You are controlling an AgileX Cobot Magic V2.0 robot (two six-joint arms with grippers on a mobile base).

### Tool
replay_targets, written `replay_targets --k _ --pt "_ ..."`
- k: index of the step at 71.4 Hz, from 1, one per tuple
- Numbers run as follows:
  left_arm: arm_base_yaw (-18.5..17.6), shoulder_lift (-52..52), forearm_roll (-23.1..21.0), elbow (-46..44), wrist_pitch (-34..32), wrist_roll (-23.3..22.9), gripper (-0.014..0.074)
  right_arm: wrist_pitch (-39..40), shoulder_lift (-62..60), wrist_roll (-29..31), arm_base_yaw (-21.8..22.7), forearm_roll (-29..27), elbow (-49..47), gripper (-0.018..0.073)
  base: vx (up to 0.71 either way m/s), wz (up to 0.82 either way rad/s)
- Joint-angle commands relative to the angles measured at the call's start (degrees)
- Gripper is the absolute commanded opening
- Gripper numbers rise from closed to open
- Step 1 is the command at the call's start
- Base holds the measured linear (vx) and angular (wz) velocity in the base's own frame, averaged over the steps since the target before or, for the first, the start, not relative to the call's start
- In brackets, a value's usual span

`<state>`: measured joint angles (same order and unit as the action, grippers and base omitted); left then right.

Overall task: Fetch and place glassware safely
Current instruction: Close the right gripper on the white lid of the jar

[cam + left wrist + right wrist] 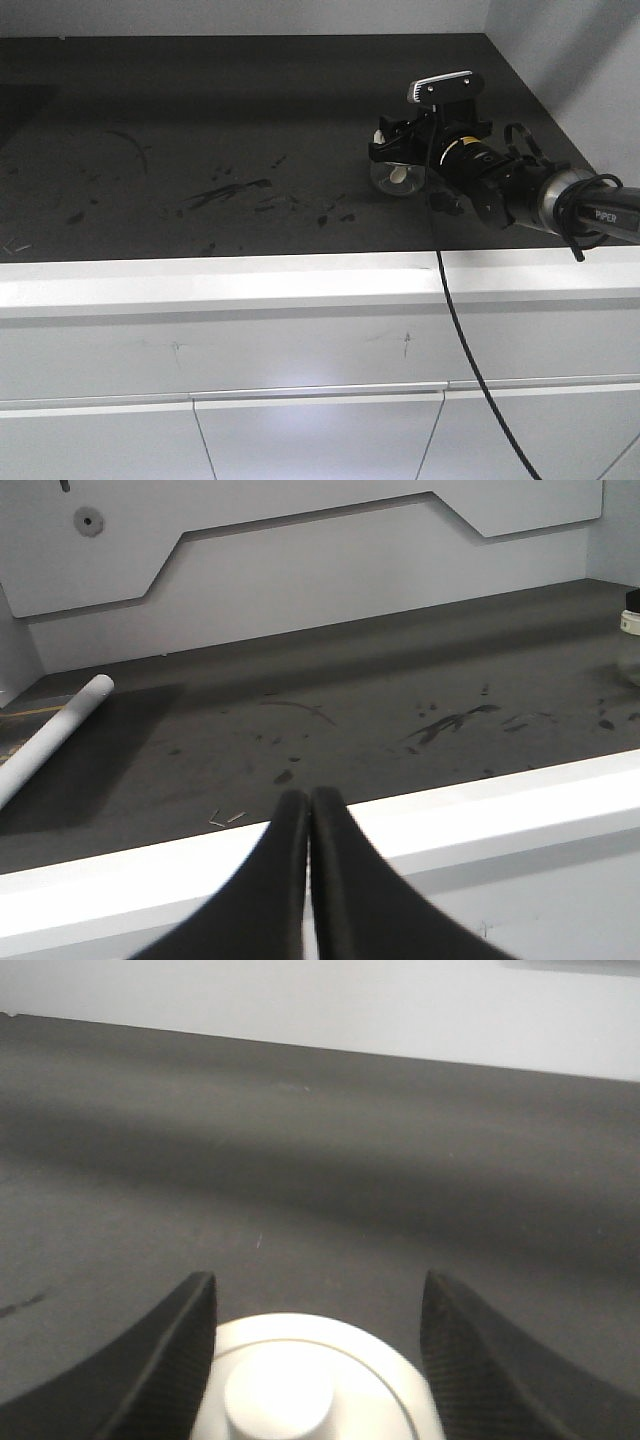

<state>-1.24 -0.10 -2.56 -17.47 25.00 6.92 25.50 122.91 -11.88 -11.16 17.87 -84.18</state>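
Observation:
The glassware is a small squat clear jar (397, 178) with a cream-white knobbed lid (315, 1380) and a small white piece inside. It stands at the right of the dark countertop (200, 130). My right gripper (392, 140) reaches in from the right, one finger on each side of the jar. In the right wrist view the lid fills the gap between the fingers (170, 1360), so the right gripper (318, 1290) looks shut on the jar. The jar also shows at the far right edge (630, 625) of the left wrist view. My left gripper (308, 798) hangs shut and empty over the white front edge.
A white paper roll (55, 735) lies at the left of the counter. White walls close the counter at the back and right (580, 70). A white ledge (250, 275) runs along the front, with cabinet doors below. The right arm's black cable (470, 350) hangs down over them.

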Motion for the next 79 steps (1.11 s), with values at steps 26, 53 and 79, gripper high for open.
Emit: replay_targets --k 26,53,79 --pt "-0.24 0.67 -0.5 -1.46 -3.73 0.0 -0.0007 3.89 -2.96 0.45 0.02 0.62 -1.76 0.0349 0.0 0.0" --pt "-0.24 0.67 -0.5 -1.46 -3.73 0.0 -0.0007 4.03 -3.15 0.45 0.02 0.62 -1.76 -0.0009 0.0 0.0" --pt "-0.24 0.67 -0.5 -1.46 -3.73 0.0 -0.0007 0.96 -10.05 -2.26 0.02 -0.87 -1.53 -0.0004 0.0 0.0"
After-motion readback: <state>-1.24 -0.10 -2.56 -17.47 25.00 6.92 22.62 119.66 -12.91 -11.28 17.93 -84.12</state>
